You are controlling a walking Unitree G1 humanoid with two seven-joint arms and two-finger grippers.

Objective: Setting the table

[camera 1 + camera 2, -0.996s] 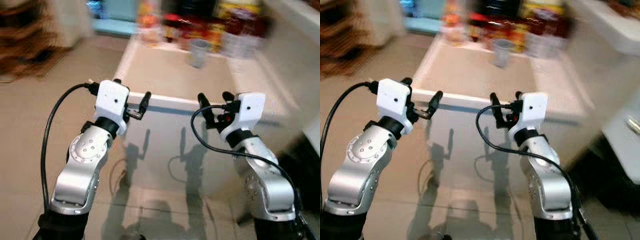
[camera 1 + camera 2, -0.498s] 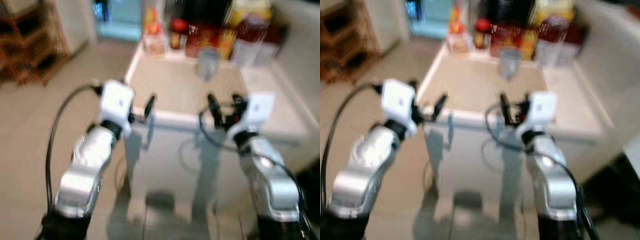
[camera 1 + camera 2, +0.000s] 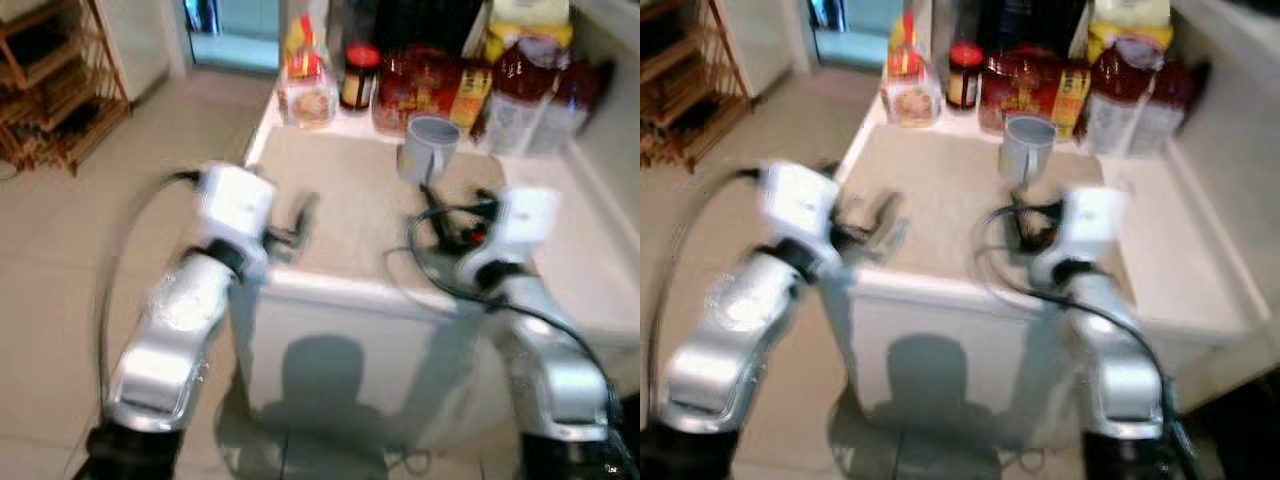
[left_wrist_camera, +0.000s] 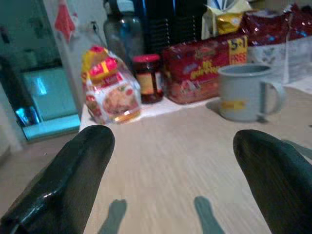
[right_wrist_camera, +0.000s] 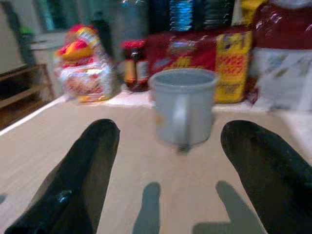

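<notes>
A grey-blue mug [image 3: 430, 147] stands upright toward the far side of the light wooden table [image 3: 345, 195], its handle facing me. Both arms reach forward over the table's near edge. My left gripper [image 3: 298, 222] is open and empty above the near left part of the top. My right gripper [image 3: 455, 222] is open and empty too, a short way in front of the mug. In the right wrist view the mug [image 5: 184, 106] sits straight ahead between the black fingers [image 5: 78, 180]. In the left wrist view the mug [image 4: 246, 92] stands off toward one fingertip [image 4: 273, 175].
Along the table's far edge stand a bread bag [image 3: 305, 85], a red-lidded jar [image 3: 358, 75], red packets [image 3: 425, 80] and red-and-white bags [image 3: 520, 85]. A wooden shelf [image 3: 50, 90] is at the left on the tiled floor. A white counter [image 3: 612, 120] runs along the right.
The whole picture has shifted: the camera has come closer to the table. Both grippers, before short of the near edge, now reach over the tabletop and the mug looks nearer.
</notes>
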